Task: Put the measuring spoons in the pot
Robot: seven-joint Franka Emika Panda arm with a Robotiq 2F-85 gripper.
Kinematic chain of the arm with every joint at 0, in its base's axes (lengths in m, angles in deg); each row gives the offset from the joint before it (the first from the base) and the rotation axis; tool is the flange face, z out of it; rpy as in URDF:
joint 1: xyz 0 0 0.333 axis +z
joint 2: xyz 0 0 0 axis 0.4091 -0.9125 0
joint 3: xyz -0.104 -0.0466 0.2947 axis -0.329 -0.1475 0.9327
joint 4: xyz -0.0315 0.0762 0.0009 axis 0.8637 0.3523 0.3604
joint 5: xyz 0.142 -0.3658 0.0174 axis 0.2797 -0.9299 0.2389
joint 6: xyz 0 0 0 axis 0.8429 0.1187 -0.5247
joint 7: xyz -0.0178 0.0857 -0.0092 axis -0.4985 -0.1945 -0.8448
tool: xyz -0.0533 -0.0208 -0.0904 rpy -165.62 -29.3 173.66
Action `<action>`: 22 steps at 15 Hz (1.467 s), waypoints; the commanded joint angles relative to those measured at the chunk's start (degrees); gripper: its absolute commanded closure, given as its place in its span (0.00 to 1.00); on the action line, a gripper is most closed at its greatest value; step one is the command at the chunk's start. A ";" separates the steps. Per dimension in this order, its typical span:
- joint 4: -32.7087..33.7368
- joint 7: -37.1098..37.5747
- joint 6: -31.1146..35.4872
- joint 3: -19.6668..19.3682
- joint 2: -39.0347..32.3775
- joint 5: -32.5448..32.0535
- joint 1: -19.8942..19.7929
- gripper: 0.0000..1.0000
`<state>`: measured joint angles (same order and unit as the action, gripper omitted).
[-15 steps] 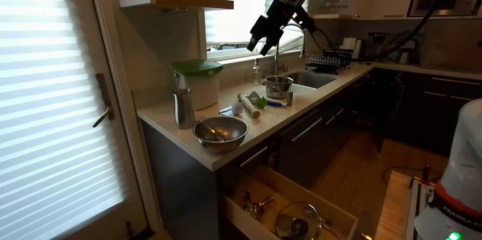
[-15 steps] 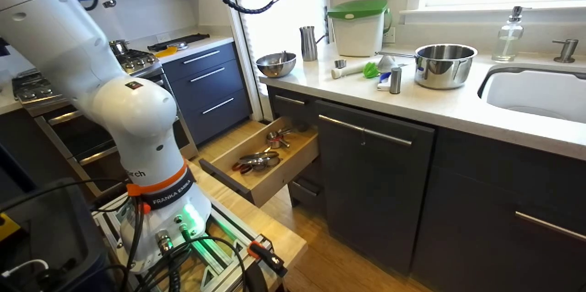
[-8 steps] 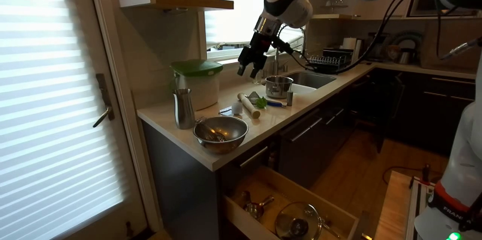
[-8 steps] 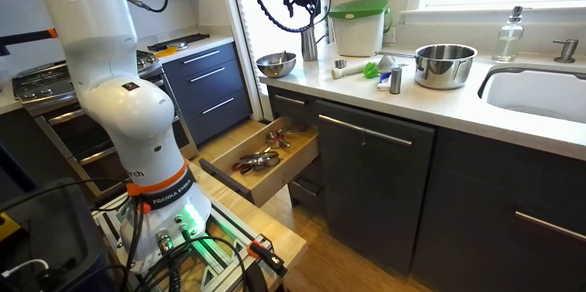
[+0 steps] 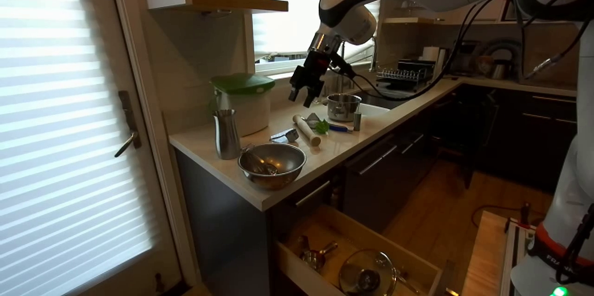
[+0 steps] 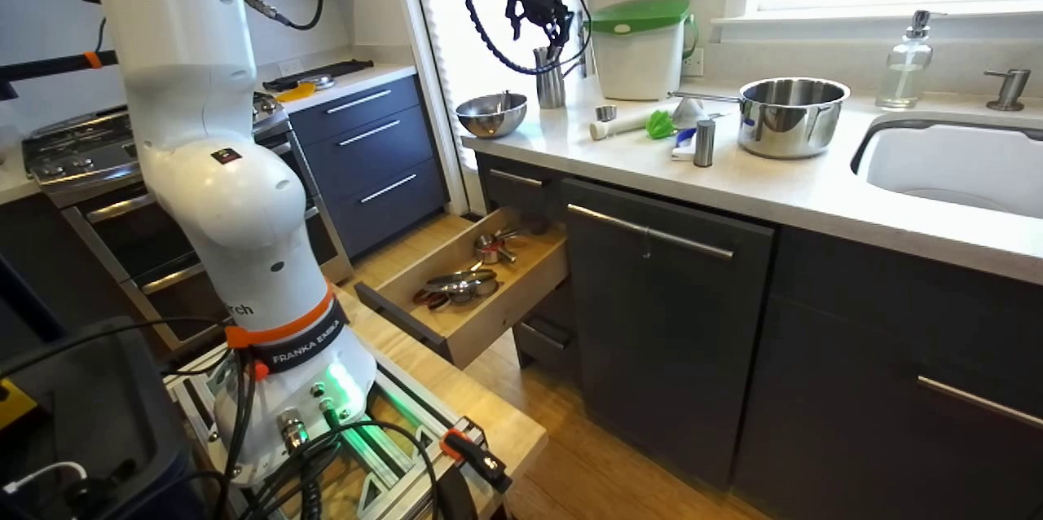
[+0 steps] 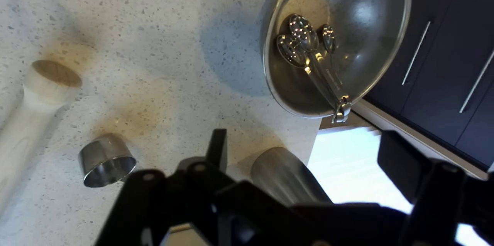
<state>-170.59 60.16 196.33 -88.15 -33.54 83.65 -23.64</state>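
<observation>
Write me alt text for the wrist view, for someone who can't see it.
Metal measuring spoons lie in a metal bowl, their handle ends at its rim, with the open, empty gripper in the foreground. On the speckled counter to the left are a pale wooden rod and a small metal cup.

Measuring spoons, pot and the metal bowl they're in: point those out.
Measuring spoons (image 7: 328, 74): wrist view, on one spoon's handle.
Pot (image 6: 790, 129): in an exterior view, on its outer wall.
Metal bowl (image 7: 364, 55): wrist view, on its bare inner wall.
</observation>
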 commanded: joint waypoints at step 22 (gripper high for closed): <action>13.95 8.75 -0.25 8.99 -3.41 -27.34 8.94 0.00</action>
<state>-164.48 69.51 200.23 -80.60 -32.31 56.57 -16.02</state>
